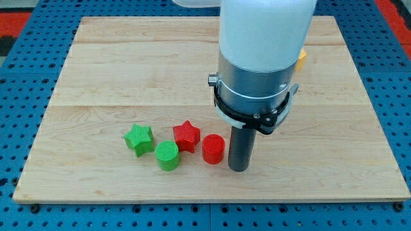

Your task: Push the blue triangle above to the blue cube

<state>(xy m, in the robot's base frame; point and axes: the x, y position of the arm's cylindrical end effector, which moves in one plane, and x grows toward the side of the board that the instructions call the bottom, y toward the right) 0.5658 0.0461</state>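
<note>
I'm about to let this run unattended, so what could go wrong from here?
1. No blue triangle or blue cube shows; the arm's body may hide them, so the push starts blind.
2. My tip stands just right of the red cylinder; a leftward sweep would likely knock it into the red star and green cylinder.

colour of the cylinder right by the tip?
Red cylinder, just left of my tip; camera view.

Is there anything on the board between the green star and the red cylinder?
Yes: in the camera view, the green cylinder and red star sit between the green star and red cylinder.
</note>
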